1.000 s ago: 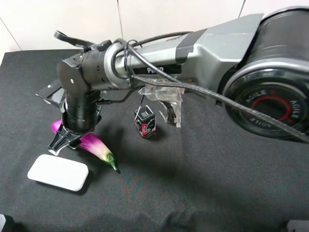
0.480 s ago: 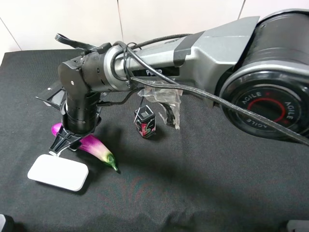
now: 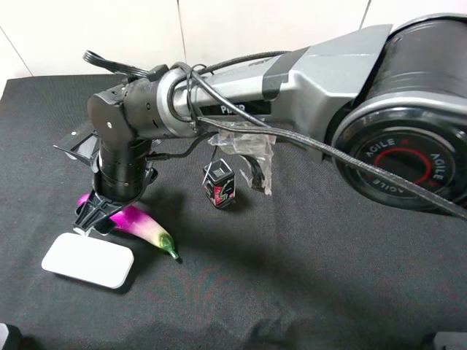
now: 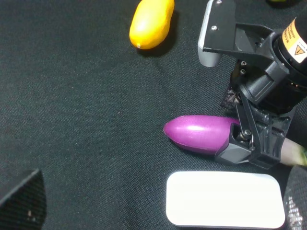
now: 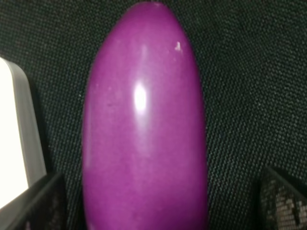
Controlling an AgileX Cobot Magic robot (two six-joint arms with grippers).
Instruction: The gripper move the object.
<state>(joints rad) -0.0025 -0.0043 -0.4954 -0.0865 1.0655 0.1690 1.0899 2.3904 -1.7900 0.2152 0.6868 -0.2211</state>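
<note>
The purple eggplant [image 3: 139, 222] lies on the black cloth at the left, its green stem tip toward the front right. It also shows in the left wrist view [image 4: 199, 133] and fills the right wrist view [image 5: 144, 124]. My right gripper [image 3: 98, 217] reaches across and points steeply down over the eggplant's thick end. Its jaws are open and straddle the eggplant, with one finger [image 5: 43, 201] on each side and a gap showing. It also shows in the left wrist view [image 4: 252, 148]. My left gripper [image 4: 158, 206] is open and empty.
A white flat pad [image 3: 87, 260] lies just in front of the eggplant, close to the right gripper's fingers. A yellow mango [image 4: 151, 23] lies farther off. A small dark box [image 3: 219, 184] and crumpled clear plastic [image 3: 248, 146] sit under the right arm.
My right gripper has come down a little over the eggplant's thick end, its fingers now beside it. The eggplant and pad have stayed about where they were.
</note>
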